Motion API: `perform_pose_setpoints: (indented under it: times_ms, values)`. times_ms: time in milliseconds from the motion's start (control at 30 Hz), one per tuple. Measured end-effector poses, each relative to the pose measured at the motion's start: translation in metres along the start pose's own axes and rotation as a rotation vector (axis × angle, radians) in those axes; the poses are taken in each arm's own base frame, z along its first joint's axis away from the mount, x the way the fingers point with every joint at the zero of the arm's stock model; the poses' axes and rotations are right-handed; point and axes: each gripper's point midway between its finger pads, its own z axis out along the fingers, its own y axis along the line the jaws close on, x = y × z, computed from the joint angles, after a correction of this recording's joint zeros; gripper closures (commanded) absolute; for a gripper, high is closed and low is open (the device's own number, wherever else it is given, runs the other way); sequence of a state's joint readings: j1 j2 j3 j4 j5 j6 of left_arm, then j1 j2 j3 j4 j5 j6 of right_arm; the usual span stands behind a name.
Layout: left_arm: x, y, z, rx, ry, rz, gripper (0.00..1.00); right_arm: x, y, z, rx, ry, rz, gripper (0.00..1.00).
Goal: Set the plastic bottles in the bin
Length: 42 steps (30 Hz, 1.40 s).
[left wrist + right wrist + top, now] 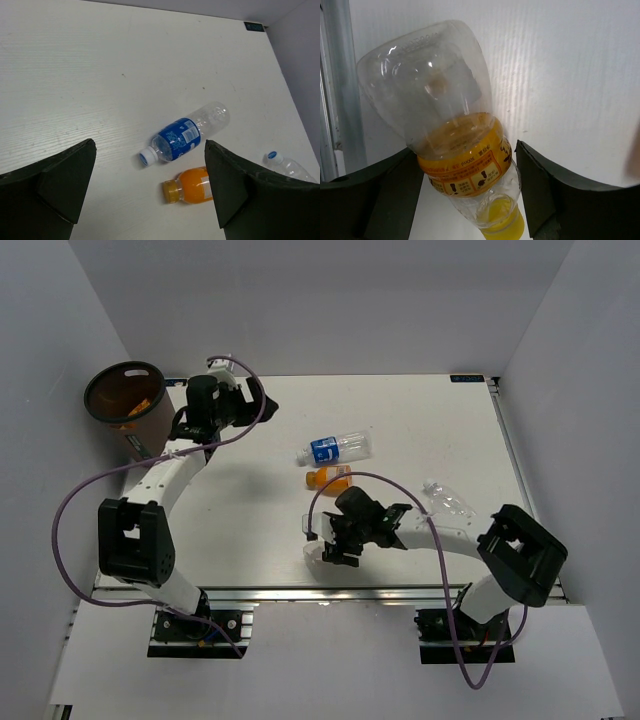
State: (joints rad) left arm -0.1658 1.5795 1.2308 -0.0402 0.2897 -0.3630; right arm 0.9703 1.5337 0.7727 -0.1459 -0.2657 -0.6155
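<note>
- Top external view: right pincer (336, 552) low over the near middle of the worktop (430, 420), astride an orange-label bottle (455, 115) lying flat there.
- Right wrist view: black fingers (380, 195) on either side of the label band, very close to the plastic. No telling whether clamped or just short of contact.
- Long axis slanting up and to the left in that view, with the orange cap end nearest the lens and the rounded base farthest. Closing line roughly across the width, so well placed for a hold at the waist. A little yellow liquid pooled near the cap.
- Bin (148, 435) at the far-left corner of the worktop, well apart from this bottle, diagonally away to the left and rear. An orange shape (142, 400) inside, likely a bottle.
- Left pincer (258, 405) just beside the bin, spread wide and holding nothing, far nearer the bin than the right one.
- Three more on the worktop: blue-label bottle (336, 448) and orange-filled bottle (328, 478) near each other in the middle, between the two pincers, and a clear bottle (447, 500) near the right arm.
- Judged next: lift clear, then a long reach left and rearward over the middle pair. Probably close to the limit of the right arm, so worth watching for a slip on the smooth, nearly empty plastic.
</note>
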Motion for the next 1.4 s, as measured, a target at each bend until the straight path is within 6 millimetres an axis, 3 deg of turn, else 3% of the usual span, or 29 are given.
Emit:
perform_pose_setpoints:
  times_ms: [33,100,133,267,433,633,833,1400]
  values:
    - [0.002,-0.003,0.001,0.024,0.009,-0.002,0.02,-0.004,-0.003,-0.002,0.018,-0.019,-0.001,0.45]
    - [0.009,-0.014,0.003,0.094,0.028,-0.008,0.02,-0.017,-0.01,-0.009,0.07,-0.079,-0.015,0.69]
    - [0.012,-0.02,0.004,0.132,0.039,-0.014,0.02,-0.023,-0.013,-0.013,0.097,-0.108,-0.017,0.73]
    - [0.026,-0.043,0.004,0.251,0.07,-0.028,0.02,-0.045,-0.035,-0.04,0.271,-0.249,-0.002,0.73]
    - [0.054,-0.098,0.003,0.385,0.131,0.021,0.02,-0.07,-0.074,-0.076,0.485,-0.394,0.101,0.72]
    - [0.086,-0.151,-0.006,0.502,0.208,0.078,0.02,-0.073,-0.119,-0.107,0.723,-0.464,0.267,0.69]
    - [0.085,-0.159,-0.008,0.531,0.212,0.077,0.02,-0.072,-0.15,-0.125,0.84,-0.494,0.382,0.68]
    - [0.092,-0.182,-0.008,0.657,0.257,-0.021,0.02,-0.054,-0.176,-0.131,0.898,-0.488,0.442,0.67]
